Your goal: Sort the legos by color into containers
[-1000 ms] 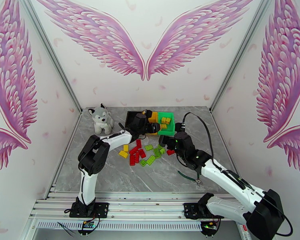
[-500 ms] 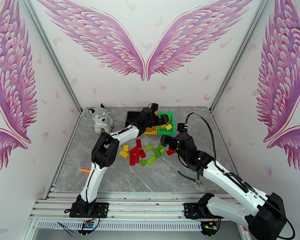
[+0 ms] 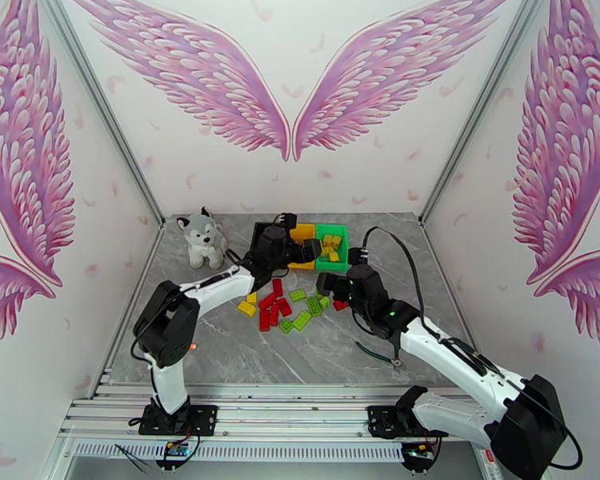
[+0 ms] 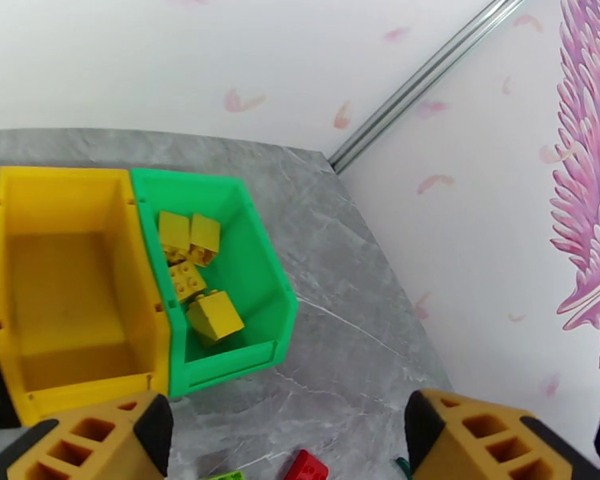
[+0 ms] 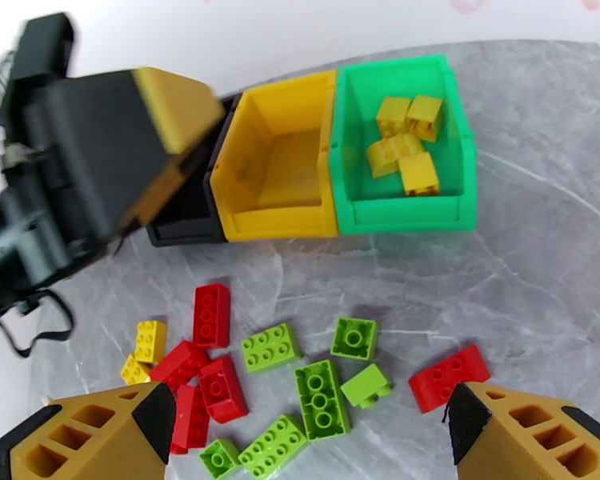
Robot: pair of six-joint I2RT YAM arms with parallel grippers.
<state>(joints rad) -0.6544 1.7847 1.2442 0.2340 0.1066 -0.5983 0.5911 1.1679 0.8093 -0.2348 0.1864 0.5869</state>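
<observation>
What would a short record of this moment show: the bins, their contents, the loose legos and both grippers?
green bin: four yellow legos inside
yellow bin: no legos inside
black bin: left of the yellow one, contents cannot be told
loose legos: red, yellow and light green, scattered on the table in front of the bins
left gripper: open, holding nothing, near the bins
right gripper: open, holding nothing, above the loose legos

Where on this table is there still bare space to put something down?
Bare marble lies right of the green bin, toward the wall, and along the near table edge, in front of the legos. The middle is crowded with those bricks; the bins stand behind them; the husky fills the far left corner.
</observation>
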